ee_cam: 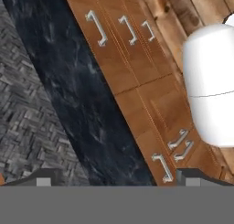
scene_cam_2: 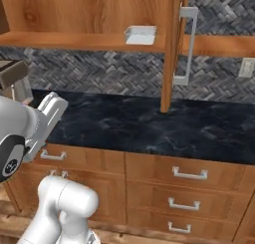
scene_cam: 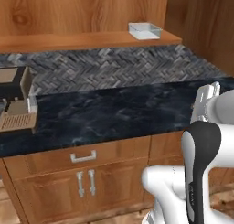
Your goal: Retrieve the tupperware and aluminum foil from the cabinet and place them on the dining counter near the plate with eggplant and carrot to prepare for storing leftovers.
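The tupperware [scene_cam: 144,30] [scene_cam_2: 140,35], a shallow translucent tray, rests on the plank shelf of the brown wooden cabinet [scene_cam: 91,40] [scene_cam_2: 74,39]. My gripper [ee_cam: 116,179] is open, its two dark fingertips [ee_cam: 43,178] standing wide apart with nothing between them. It looks down on a black marble slab and wooden drawers, well below and in front of the tray. The white hand [scene_cam: 205,99] [scene_cam_2: 47,116] hovers near the slab's front edge. The aluminum foil, the dining counter and the plate with eggplant and carrot are out of view.
A narrow black marble-look slab [scene_cam: 105,113] backed by grey herringbone tile [scene_cam: 114,65] lies under the shelf. A coffee machine [scene_cam: 16,99] stands at its left. An open cabinet door with a metal handle [scene_cam_2: 187,44] hangs right of the tray. Drawers [scene_cam_2: 189,174] sit below.
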Robot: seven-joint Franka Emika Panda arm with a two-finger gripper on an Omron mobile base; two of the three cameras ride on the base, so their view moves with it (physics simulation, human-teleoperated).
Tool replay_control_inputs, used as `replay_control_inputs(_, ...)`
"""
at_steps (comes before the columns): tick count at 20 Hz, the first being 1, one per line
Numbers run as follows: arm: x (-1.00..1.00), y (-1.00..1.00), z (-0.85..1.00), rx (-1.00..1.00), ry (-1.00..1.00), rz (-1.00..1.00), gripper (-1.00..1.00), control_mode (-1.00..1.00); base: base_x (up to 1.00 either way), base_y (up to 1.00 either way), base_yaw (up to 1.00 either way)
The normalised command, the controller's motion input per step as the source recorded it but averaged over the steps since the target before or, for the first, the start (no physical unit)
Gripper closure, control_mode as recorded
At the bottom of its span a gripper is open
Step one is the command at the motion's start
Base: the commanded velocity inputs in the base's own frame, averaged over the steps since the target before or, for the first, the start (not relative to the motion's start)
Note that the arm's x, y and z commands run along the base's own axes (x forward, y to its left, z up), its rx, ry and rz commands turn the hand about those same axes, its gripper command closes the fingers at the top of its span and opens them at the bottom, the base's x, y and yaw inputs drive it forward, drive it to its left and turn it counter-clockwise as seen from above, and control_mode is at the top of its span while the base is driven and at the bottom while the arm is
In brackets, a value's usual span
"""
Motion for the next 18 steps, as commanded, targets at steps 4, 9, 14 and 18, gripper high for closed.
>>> replay_control_inputs(4,0.00,0.00,0.00,0.00,0.00,0.00,-1.00,1.00,1.00,-0.27,0.00)
replay_control_inputs(9,0.00,0.00,0.00,0.00,0.00,0.00,-1.00,1.00,1.00,-0.34,0.00)
replay_control_inputs(14,0.10,-0.12,0.19,0.00,0.00,0.05,-1.00,-1.00,0.31,-0.16,0.01)
replay_control_inputs(18,0.00,0.00,0.46,-0.12,0.00,0.17,-1.00,-1.00,0.00,0.00,0.00)
